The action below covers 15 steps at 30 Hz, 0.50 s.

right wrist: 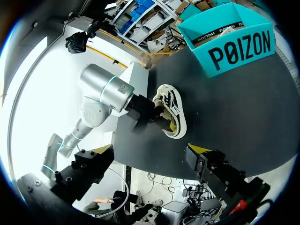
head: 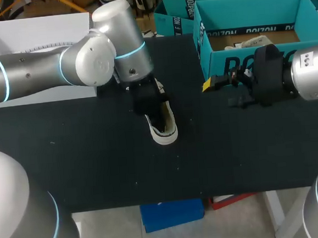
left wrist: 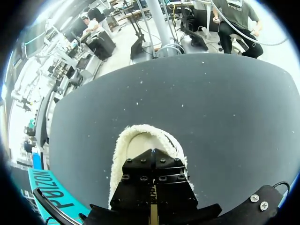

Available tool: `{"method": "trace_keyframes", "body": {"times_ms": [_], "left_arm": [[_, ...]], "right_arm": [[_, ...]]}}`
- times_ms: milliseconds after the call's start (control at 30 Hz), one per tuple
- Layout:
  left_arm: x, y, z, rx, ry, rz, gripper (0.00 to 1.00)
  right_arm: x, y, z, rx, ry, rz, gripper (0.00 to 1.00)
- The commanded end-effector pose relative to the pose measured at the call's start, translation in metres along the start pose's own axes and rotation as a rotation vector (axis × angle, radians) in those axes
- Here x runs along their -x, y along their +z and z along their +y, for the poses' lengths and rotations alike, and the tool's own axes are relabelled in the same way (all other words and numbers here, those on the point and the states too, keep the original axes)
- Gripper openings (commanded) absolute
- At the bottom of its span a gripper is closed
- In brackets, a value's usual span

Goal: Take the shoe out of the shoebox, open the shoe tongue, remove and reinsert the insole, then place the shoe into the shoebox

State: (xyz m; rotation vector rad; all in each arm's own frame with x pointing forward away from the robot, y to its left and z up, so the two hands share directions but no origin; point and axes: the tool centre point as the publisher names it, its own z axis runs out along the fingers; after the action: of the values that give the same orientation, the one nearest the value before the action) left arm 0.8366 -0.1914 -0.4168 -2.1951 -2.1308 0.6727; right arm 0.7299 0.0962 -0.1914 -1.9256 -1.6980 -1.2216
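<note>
A cream low-top shoe (head: 164, 125) with a fleecy lining lies on the black table (head: 96, 157), heel toward the front edge. My left gripper (head: 147, 103) comes down into the shoe's opening. In the left wrist view its black body covers the shoe (left wrist: 123, 149) and its tips are hidden inside, so I cannot see what they pinch. The right wrist view shows the shoe (right wrist: 174, 112) with the left arm (right wrist: 105, 93) over it. My right gripper (head: 223, 92) hangs open and empty to the shoe's right, just in front of the teal shoebox (head: 221, 64). Its wide-apart fingers (right wrist: 199, 157) point at the shoe.
The teal shoebox (right wrist: 234, 44) stands open at the back right with a second pale shoe (head: 249, 43) inside. A white open box (head: 31, 30) sits at the back left, and another teal box (head: 174, 18) stands behind.
</note>
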Motion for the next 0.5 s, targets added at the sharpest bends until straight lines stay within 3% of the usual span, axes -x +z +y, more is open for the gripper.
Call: {"method": "trace_keyframes", "body": {"times_ms": [33,233,500], "left_arm": [[0.004,-0.006,0.0,0.024,0.009,-0.021,0.0],[0.008,-0.041,-0.014,0.026,-0.01,-0.085,0.02],[-0.003,-0.093,-0.028,0.096,-0.047,-0.17,0.0]], "right_arm": [[0.0,0.0,0.0,0.001,0.0,-0.002,1.0],[0.0,0.0,0.0,0.001,0.0,-0.002,1.0],[0.0,0.0,0.0,0.001,0.0,-0.002,1.0]]}}
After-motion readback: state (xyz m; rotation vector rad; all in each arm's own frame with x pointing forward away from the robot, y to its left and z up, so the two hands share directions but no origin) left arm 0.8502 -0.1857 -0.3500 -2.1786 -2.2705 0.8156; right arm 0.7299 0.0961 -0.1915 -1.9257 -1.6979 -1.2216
